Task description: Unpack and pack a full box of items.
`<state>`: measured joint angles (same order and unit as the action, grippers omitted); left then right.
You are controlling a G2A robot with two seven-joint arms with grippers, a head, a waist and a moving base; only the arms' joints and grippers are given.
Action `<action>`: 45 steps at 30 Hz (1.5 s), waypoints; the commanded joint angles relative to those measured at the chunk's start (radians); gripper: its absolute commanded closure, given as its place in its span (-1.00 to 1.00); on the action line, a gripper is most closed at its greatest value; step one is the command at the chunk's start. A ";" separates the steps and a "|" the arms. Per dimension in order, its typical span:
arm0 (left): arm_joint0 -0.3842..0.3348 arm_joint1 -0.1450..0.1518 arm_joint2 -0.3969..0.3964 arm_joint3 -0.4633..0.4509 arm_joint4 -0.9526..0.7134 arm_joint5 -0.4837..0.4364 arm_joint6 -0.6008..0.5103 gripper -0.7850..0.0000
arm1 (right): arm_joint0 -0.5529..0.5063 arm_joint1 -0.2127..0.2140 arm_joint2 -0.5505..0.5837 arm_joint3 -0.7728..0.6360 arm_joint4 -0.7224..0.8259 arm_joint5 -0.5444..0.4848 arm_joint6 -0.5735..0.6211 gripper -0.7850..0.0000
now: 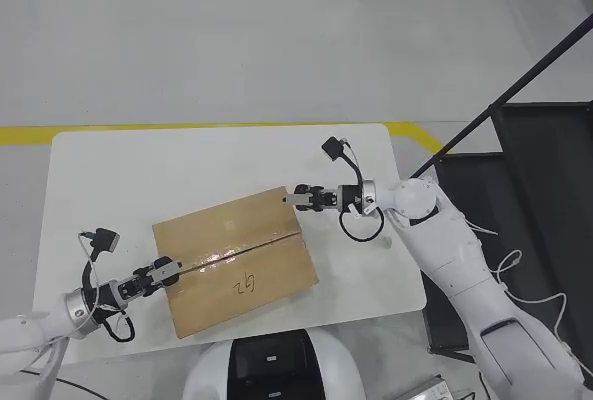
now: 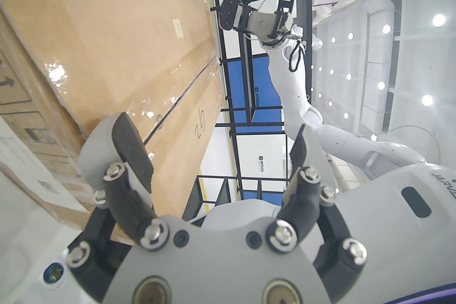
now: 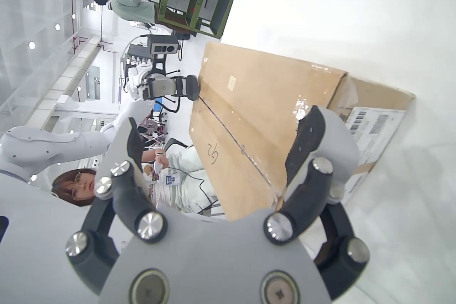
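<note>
A closed brown cardboard box (image 1: 238, 260) lies on the white table (image 1: 106, 180), its two top flaps meeting at a taped seam with a handwritten mark beside it. My left gripper (image 1: 166, 271) is open at the box's left end, level with the seam; in the left wrist view the box (image 2: 107, 34) sits just past the open left gripper (image 2: 213, 148). My right gripper (image 1: 298, 197) is open at the box's back right corner. The right wrist view has the box top (image 3: 249, 113) between the spread fingers of the right gripper (image 3: 221, 138).
A black metal rack (image 1: 536, 190) stands off the table's right side. A yellow floor line (image 1: 36, 133) runs behind the table. The table surface around the box is bare white.
</note>
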<state>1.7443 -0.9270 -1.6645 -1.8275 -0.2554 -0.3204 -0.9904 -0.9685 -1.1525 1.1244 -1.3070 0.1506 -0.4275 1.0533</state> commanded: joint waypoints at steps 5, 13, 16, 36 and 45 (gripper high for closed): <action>0.004 0.001 -0.005 -0.003 -0.007 -0.009 -0.005 -1.00 | -0.168 0.044 0.151 -0.177 -0.042 0.120 -0.035 -1.00; 0.004 0.001 -0.005 -0.003 -0.007 -0.009 -0.005 -1.00 | -0.405 0.076 0.251 -0.336 0.066 0.217 0.070 -1.00; 0.004 0.001 -0.005 -0.003 -0.007 -0.009 -0.005 -1.00 | -0.471 0.081 0.265 -0.370 0.090 0.246 0.058 -1.00; 0.004 0.001 -0.005 -0.003 -0.007 -0.009 -0.005 -1.00 | -0.388 0.044 0.084 -0.152 0.112 0.253 -0.177 -1.00; 0.011 -0.001 0.013 -0.019 0.019 0.000 0.028 -1.00 | -0.382 0.039 0.083 -0.161 0.088 0.091 -0.235 -1.00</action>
<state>1.7543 -0.9280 -1.6521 -1.8448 -0.2389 -0.3188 -0.9609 -1.3447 -1.1146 1.2028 -1.4552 0.2534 -0.3180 0.8218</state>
